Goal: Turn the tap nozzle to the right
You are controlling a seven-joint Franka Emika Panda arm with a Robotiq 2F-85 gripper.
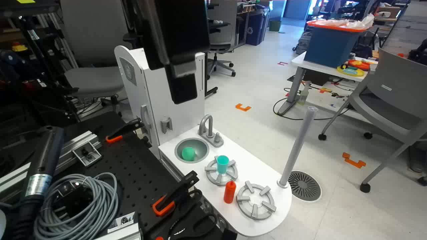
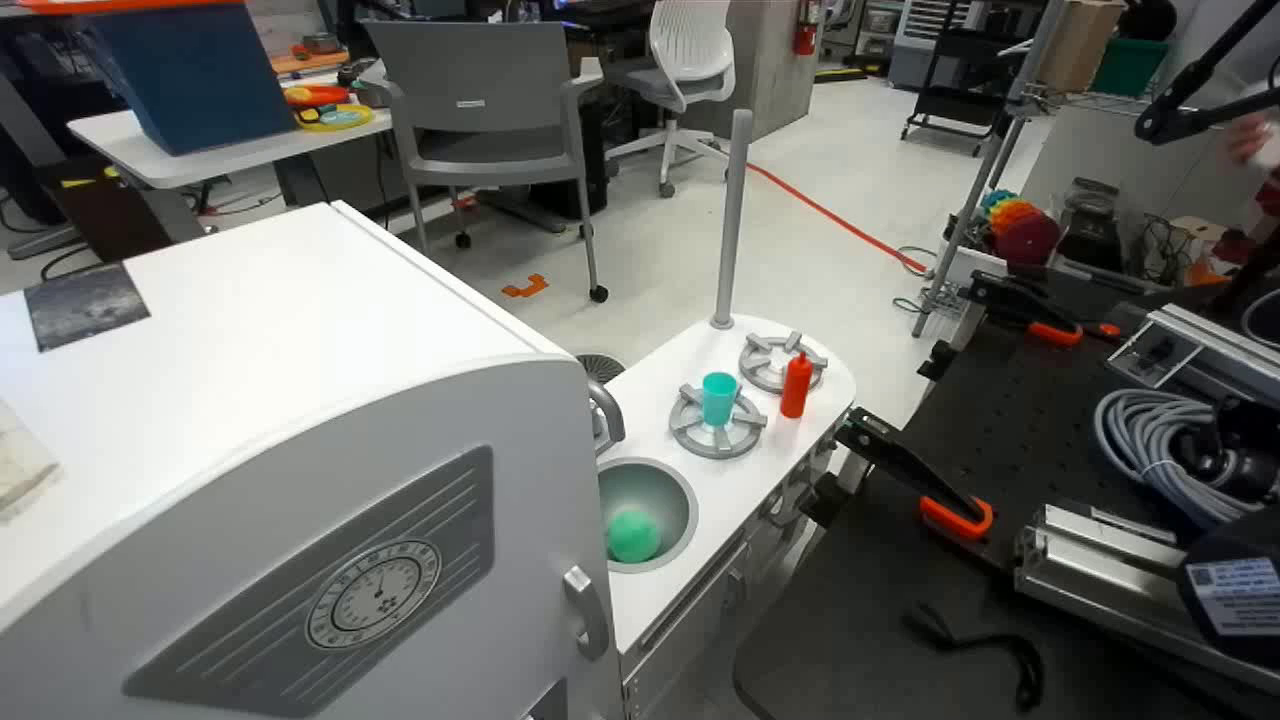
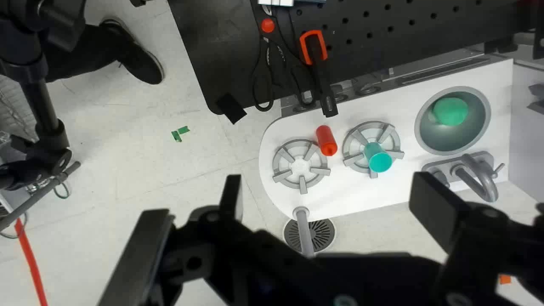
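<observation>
The tap nozzle is a small silver-grey toy faucet spout, curved over on a grey base. It stands beside the sink in both exterior views (image 1: 210, 126) (image 2: 607, 408); the tall white panel partly hides it in one of these. In the wrist view the tap nozzle (image 3: 484, 180) is at the right, its tip pointing toward the sink (image 3: 452, 144). My gripper (image 3: 329, 187) is open with nothing between its fingers. It hangs high above the toy counter, apart from the tap; it also shows blurred in an exterior view (image 1: 181, 87).
A green ball (image 1: 188, 153) lies in the sink. A teal cup (image 1: 222, 164) stands on one burner, and a red bottle (image 1: 229, 192) stands near it. A grey pole (image 1: 298, 146) rises at the counter's end. A tall white cabinet (image 2: 300, 300) adjoins the sink. A black pegboard table (image 1: 133, 186) runs alongside.
</observation>
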